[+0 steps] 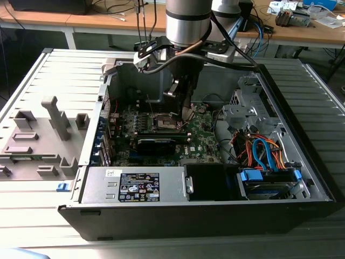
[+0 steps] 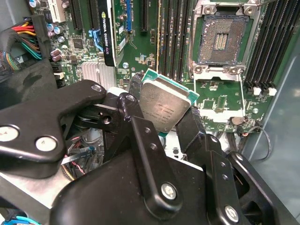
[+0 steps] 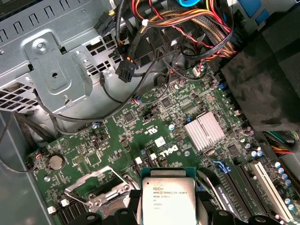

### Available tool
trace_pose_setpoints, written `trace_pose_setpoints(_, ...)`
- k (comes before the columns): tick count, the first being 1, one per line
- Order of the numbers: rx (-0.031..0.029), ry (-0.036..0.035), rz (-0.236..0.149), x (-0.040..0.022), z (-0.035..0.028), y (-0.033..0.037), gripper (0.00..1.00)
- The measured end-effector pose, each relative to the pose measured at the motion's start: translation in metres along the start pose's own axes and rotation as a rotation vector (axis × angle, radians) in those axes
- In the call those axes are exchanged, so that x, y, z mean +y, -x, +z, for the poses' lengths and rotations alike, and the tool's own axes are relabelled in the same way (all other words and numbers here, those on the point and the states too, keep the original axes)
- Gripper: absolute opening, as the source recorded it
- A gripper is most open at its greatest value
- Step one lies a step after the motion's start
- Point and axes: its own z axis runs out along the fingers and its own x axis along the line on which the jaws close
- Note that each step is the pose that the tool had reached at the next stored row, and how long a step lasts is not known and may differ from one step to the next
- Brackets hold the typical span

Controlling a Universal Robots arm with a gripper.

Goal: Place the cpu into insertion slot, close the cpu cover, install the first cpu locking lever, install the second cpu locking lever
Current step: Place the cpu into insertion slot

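My gripper is shut on the cpu, a square chip with a silvery top and a green edge, held tilted by two opposite sides above the green board. The insertion slot lies bare a short way beyond it, a dark pin field inside a metal rim. The cpu cover is swung open and lies flat beside the slot, with board showing through its window. In the first wrist view the cpu sits between the black fingers, and the open cpu cover is beside it. In the exterior view the gripper hangs just beside the slot.
Memory slots flank the socket and a graphics card stands upright nearby. A finned heatsink sits on the board. Cable bundles and a drive cage fill the exterior view's right; the power supply is in front. The case walls enclose the work area.
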Motion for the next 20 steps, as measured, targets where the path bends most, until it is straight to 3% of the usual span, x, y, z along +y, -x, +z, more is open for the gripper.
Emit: trace_pose_setpoints(20, -0.0011, -0.0005, 0.014, 0.0000, 0.0007, 0.0000, 0.55)
